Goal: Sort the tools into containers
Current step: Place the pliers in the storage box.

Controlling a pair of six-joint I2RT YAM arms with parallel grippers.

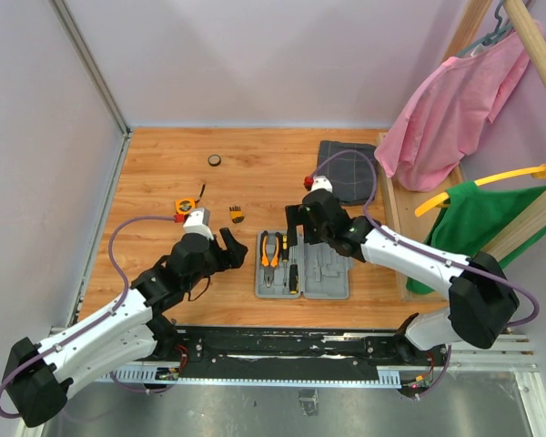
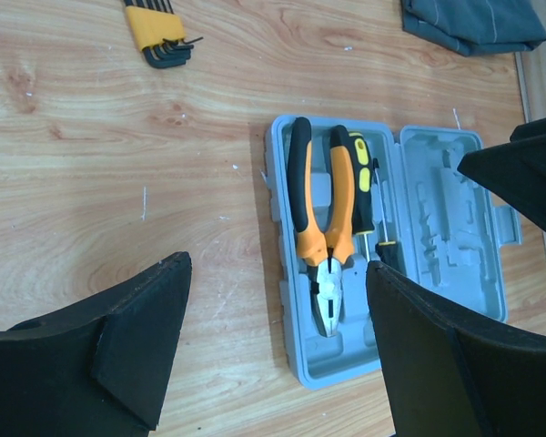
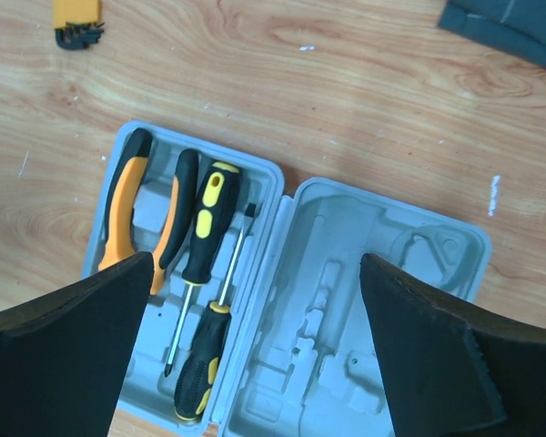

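Note:
The grey tool case (image 1: 328, 273) lies open on the wooden table. Its left half holds orange-handled pliers (image 1: 270, 250) and two yellow-and-black screwdrivers (image 1: 292, 266). The right wrist view shows the pliers (image 3: 127, 200), one screwdriver (image 3: 209, 228) and the other screwdriver (image 3: 205, 350) seated in the case (image 3: 373, 237), whose right half is bare. My right gripper (image 3: 257, 264) hovers open above the case, holding nothing. My left gripper (image 2: 275, 269) stands open and empty just left of the case (image 2: 455, 237), near the pliers (image 2: 323, 218). An orange hex key set (image 1: 237, 215) and an orange tape measure (image 1: 184, 206) lie on the table.
A folded dark grey cloth (image 1: 348, 171) lies at the back right. A small dark round object (image 1: 215, 160) sits at the back. Pink (image 1: 446, 118) and green (image 1: 478, 223) garments hang on a wooden rack at the right edge. Pale walls enclose the table.

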